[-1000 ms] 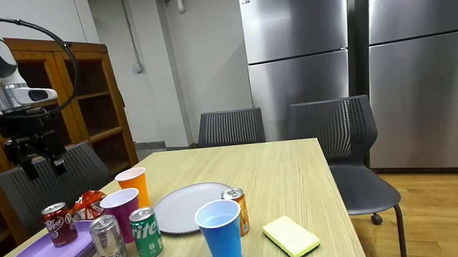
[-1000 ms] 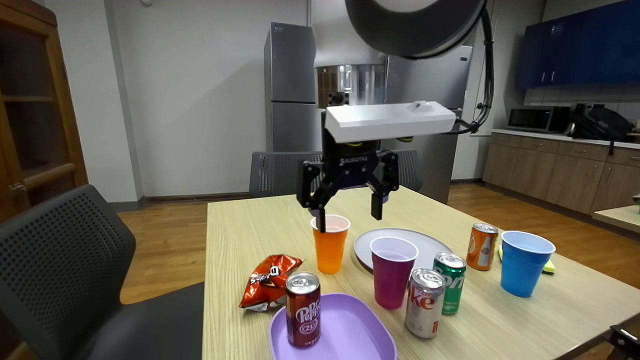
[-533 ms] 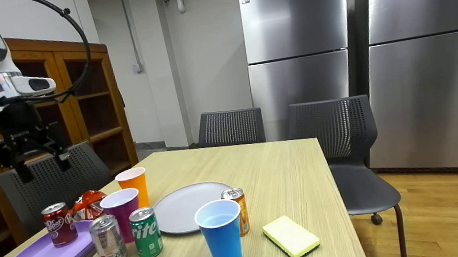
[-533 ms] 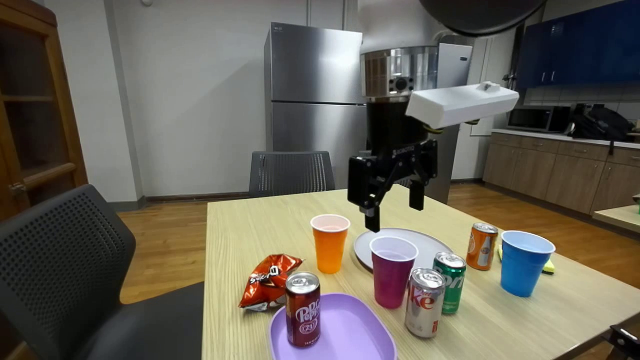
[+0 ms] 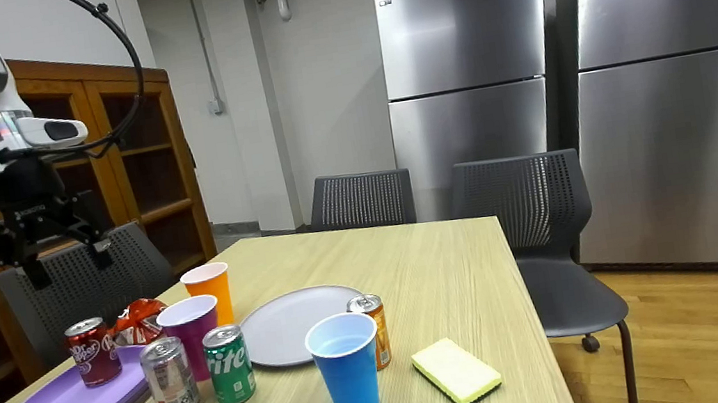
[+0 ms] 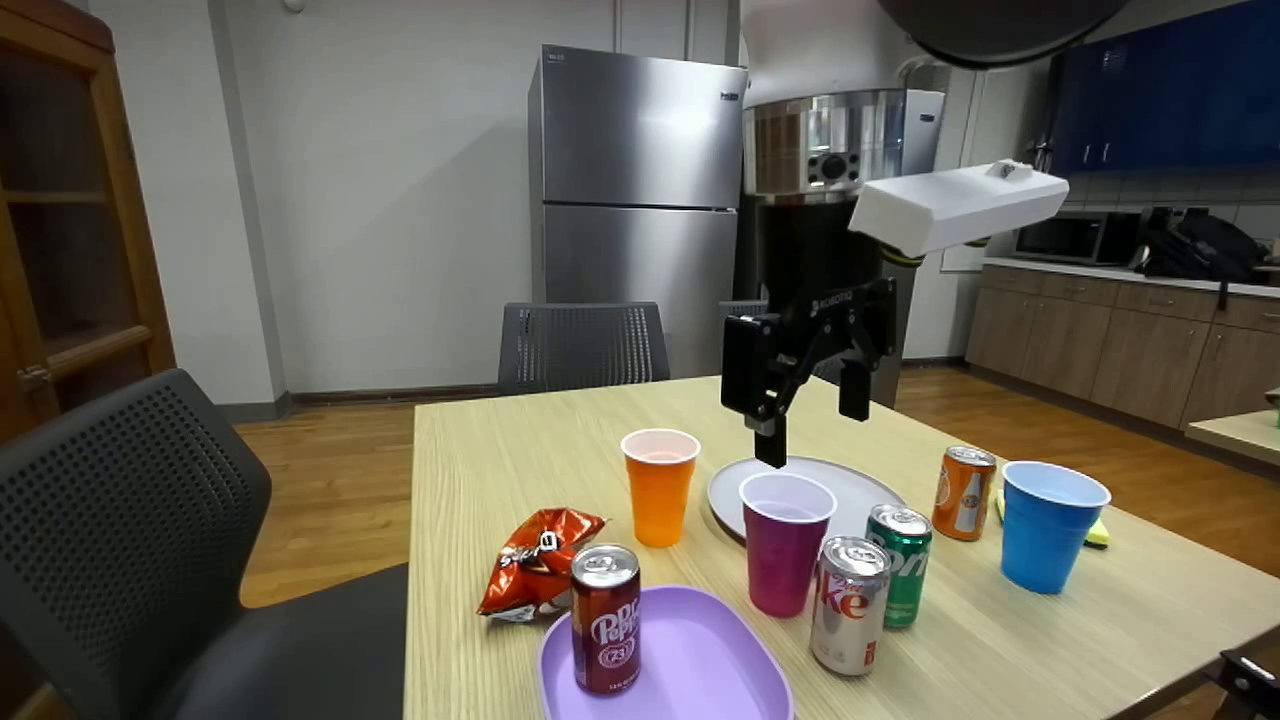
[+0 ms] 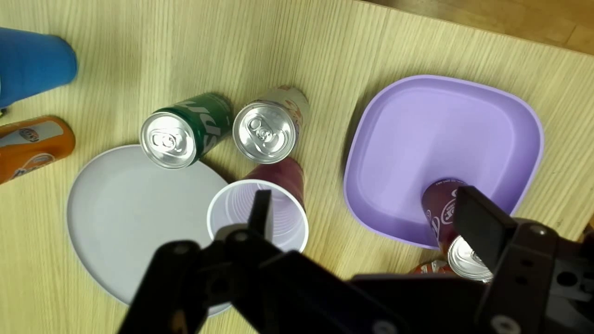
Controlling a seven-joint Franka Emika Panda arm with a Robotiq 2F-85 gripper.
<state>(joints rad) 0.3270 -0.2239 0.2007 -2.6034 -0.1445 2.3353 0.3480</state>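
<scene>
As hand (image 6: pixel 813 430) hovers, three cups (image 6: pixel 787 560), four cans (image 6: pixel 849 610)

Pincer (image 6: pixel 812 425) spread wide, downward

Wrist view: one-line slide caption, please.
Open, empty gripper above a table: purple cup, gray plate, green can, silver can, Dr Pepper can on lavender tray.

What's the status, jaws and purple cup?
Jaws open, empty, above the table. Purple cup upright, untouched. Silver can and green can close beside it.
</scene>
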